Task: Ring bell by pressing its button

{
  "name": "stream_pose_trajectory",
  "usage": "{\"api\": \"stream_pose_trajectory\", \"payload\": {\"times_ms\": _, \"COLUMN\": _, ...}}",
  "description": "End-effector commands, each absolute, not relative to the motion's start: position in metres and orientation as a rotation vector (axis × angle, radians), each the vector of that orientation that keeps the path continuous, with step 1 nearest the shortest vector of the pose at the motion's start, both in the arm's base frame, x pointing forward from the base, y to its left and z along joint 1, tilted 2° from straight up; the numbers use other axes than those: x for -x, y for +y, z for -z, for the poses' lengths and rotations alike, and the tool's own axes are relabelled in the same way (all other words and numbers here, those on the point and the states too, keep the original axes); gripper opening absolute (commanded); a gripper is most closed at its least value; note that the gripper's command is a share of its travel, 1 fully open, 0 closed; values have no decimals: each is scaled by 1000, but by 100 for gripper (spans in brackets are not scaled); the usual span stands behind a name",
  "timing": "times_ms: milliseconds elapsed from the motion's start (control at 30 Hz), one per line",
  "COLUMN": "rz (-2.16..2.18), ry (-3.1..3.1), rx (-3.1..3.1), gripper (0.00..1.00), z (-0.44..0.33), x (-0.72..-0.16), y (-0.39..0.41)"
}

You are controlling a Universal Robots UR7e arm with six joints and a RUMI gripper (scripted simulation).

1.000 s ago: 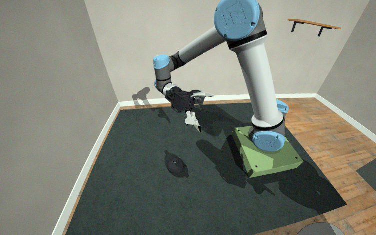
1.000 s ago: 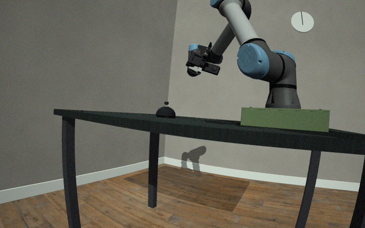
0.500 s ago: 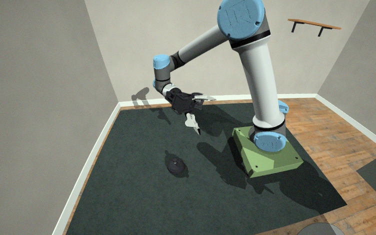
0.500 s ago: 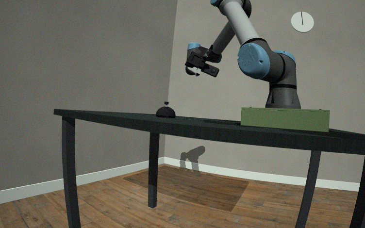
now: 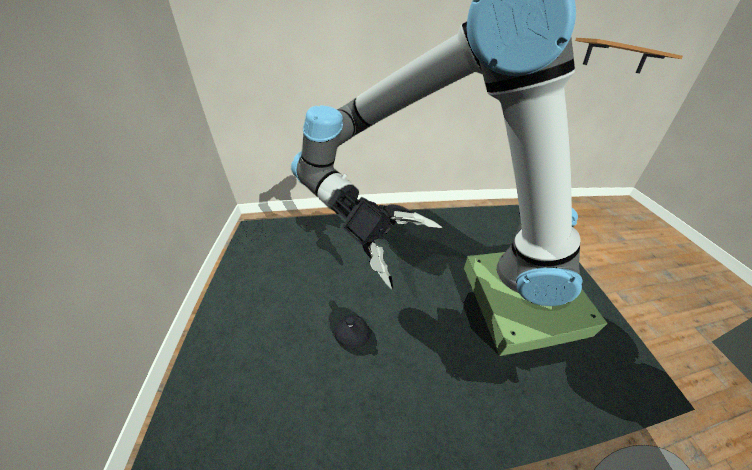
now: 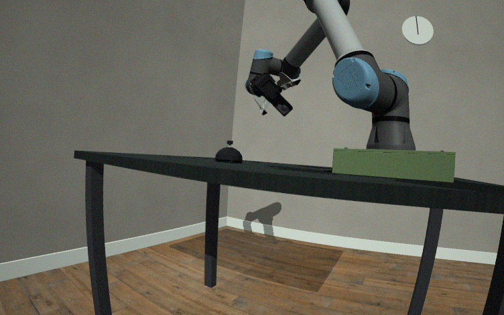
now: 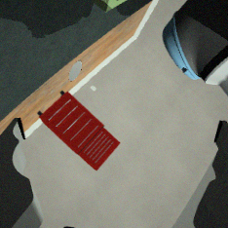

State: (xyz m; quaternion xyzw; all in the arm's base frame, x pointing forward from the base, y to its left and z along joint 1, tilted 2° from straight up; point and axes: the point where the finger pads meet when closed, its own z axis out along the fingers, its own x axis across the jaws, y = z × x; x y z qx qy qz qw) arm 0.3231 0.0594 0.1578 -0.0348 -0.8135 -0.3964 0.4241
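Room: grey walls, white skirting, wood-plank floor point(image 6: 260, 293); a wall shelf point(image 5: 629, 48) and a round wall clock point(image 6: 417, 30) hang high up
Table: dark green-black top point(image 5: 249, 387) on dark legs; it carries the bell and the arm's green base block point(image 5: 554, 329)
Bell: black dome point(image 5: 352, 330) with its small button point(image 6: 229, 142) standing up on top — it sits on the table, well apart from the base block
Arm: white and grey with blue joint caps point(image 5: 322, 123), bent over the table's far side
Gripper: point(image 5: 409, 249) jaws spread wide, nothing between them; raised well above the table — short of the bell, not touching it
Wrist view: mostly wall, with a red slatted panel point(image 7: 80, 131); the bell is out of sight
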Motion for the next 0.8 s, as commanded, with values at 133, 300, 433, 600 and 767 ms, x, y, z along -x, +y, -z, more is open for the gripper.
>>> {"api": "stream_pose_trajectory", "payload": {"times_ms": 133, "rz": 944, "ry": -2267, "rx": -272, "gripper": 100, "z": -118, "x": -329, "y": 63}}
{"api": "stream_pose_trajectory", "payload": {"times_ms": 300, "rz": 887, "ry": -2359, "rx": -503, "gripper": 100, "z": -99, "x": -341, "y": 64}}
{"api": "stream_pose_trajectory", "payload": {"times_ms": 433, "rz": 855, "ry": -2399, "rx": -620, "gripper": 100, "z": -94, "x": -346, "y": 64}}
{"api": "stream_pose_trajectory", "payload": {"times_ms": 600, "rz": 796, "ry": -2444, "rx": -809, "gripper": 100, "z": -85, "x": -358, "y": 65}}
{"api": "stream_pose_trajectory", "payload": {"times_ms": 767, "rz": 727, "ry": -2472, "rx": -1000, "gripper": 100, "z": -79, "x": -370, "y": 66}}
